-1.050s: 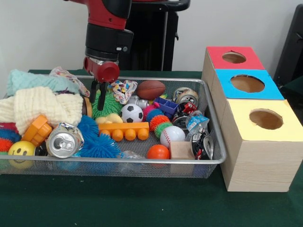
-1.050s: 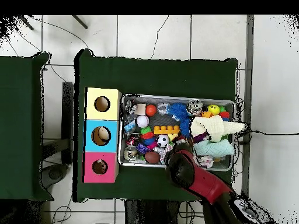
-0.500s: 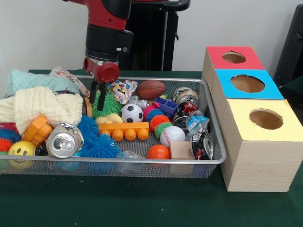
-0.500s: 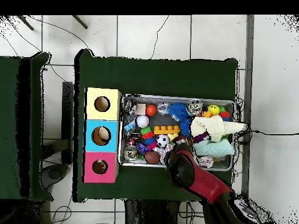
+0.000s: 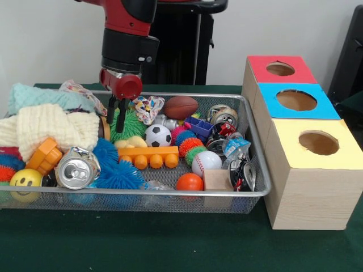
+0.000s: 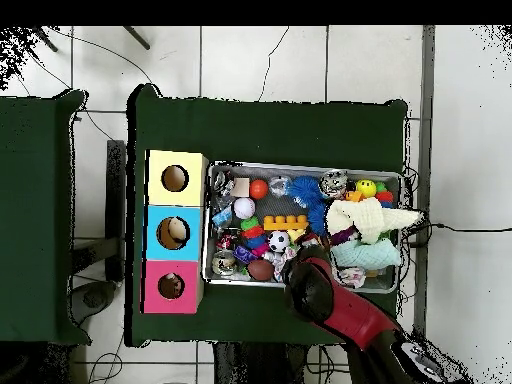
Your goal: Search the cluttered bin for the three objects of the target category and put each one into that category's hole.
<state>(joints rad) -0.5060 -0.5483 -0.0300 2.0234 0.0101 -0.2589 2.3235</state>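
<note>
The gripper (image 5: 117,115) hangs a little open and empty over the green spiky ball (image 5: 127,126), upper left of the bin (image 5: 256,191).

Front view faces the bin (image 5: 249,141) closely; overhead looks straight down from afar.
</note>
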